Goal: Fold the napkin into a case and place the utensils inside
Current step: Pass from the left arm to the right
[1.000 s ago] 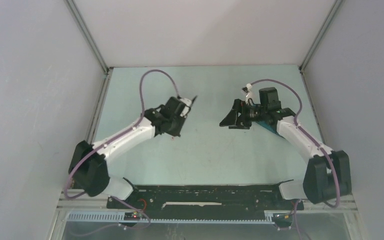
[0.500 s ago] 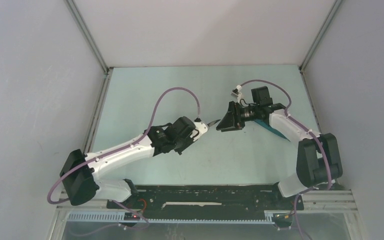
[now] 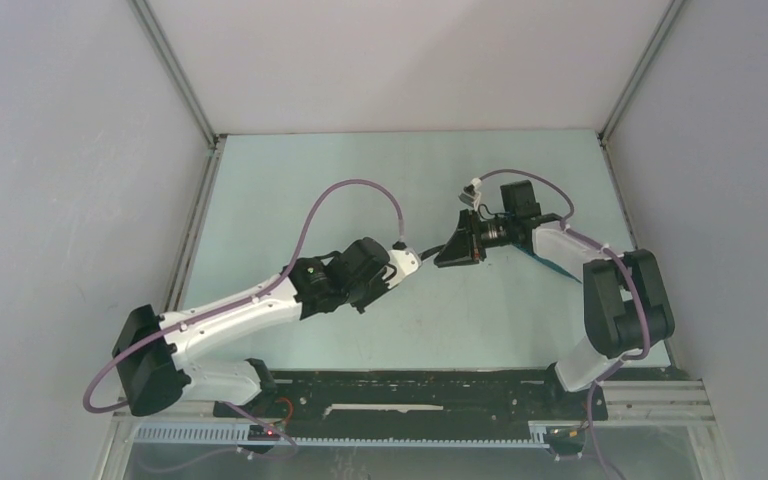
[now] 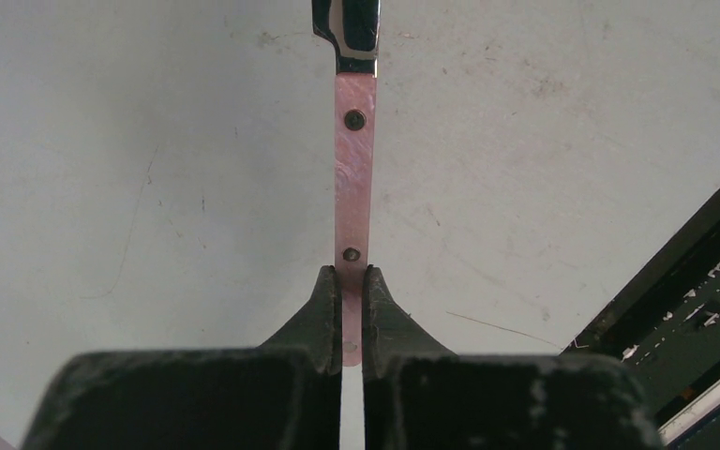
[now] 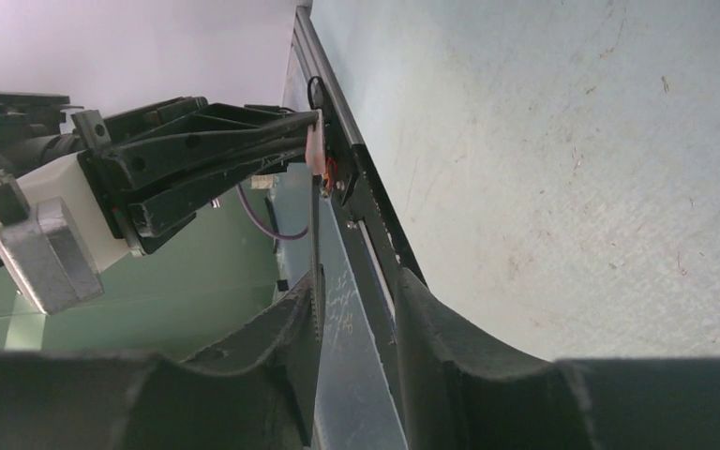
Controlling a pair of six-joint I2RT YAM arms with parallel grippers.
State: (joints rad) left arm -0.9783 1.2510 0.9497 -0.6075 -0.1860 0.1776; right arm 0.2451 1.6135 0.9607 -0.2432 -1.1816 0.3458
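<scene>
Left wrist view showed us the left hand [image 4: 350, 277] clamped on the knife [image 4: 354, 159] by its pink handle. We saw the right hand [image 5: 356, 283] closing around the blade, with the teal napkin [image 3: 550, 263] lying under that arm.

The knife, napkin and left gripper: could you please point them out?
knife [image 4: 354, 178]: left wrist view, middle of its pink riveted handle.
napkin [image 3: 554, 265]: top external view, its visible teal edge.
left gripper [image 4: 350, 278]: left wrist view, between its fingertips.
</scene>
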